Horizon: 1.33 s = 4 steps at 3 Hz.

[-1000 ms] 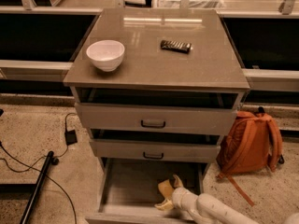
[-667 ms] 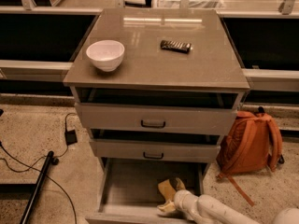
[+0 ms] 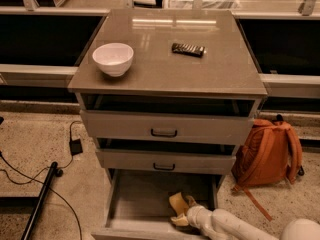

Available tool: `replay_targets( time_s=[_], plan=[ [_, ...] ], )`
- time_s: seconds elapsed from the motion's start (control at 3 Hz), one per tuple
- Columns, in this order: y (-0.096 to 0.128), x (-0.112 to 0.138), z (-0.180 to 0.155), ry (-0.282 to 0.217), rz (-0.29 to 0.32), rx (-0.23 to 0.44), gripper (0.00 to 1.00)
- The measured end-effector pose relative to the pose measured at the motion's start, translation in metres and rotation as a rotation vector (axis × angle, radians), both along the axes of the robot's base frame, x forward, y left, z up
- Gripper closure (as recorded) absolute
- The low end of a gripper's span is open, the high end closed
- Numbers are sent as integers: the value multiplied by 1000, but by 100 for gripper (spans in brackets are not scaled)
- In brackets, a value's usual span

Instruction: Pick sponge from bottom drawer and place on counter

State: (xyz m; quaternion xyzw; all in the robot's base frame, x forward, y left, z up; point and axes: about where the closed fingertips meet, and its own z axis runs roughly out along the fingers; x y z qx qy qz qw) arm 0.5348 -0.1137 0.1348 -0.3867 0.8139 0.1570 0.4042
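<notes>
Hardly moved, tool (image 3: 181,216) sits low in bottom drawer (image 3: 137,200), still closing on tilted sponge (image 3: 177,203).

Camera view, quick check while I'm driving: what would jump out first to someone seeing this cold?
The open bottom drawer low in the view draws the eye: the white arm reaches in from the lower right, and the gripper sits at the yellow sponge near the drawer's front right. Next come the orange backpack at the right, and the white bowl and dark snack bar on the counter.
</notes>
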Motion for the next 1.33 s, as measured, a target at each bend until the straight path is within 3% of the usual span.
replay_targets(
  time_s=[0.67,1.0,1.33],
  plan=[
    [9,2,-8,26,28,24,71],
    [8,5,22,-31,46,60,94],
    [-5,2,97,-190,76,88,100]
  ],
)
